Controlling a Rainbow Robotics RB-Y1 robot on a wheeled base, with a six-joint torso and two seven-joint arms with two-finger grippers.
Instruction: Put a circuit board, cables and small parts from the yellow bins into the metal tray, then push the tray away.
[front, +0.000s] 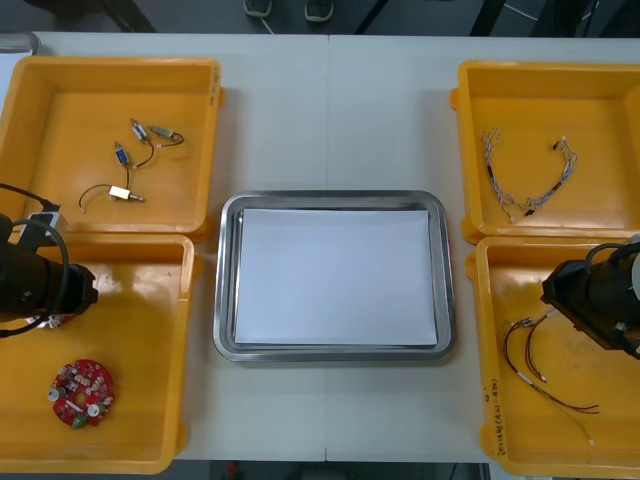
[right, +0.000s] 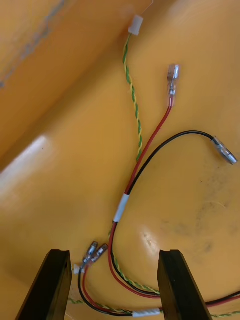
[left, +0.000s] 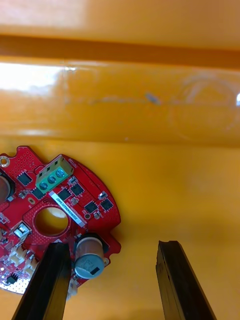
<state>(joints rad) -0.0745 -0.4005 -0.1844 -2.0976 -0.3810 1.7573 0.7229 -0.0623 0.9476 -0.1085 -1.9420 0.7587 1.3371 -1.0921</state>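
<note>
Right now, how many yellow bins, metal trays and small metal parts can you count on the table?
Yellow bins: 4
Metal tray: 1
Small metal parts: 3
Total: 8

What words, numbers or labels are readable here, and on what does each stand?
White label strip on the circuit board: print too small to read.
Dark print on rims of the left far yellow bin and right near yellow bin: too small to read.
Nothing legible.
</note>
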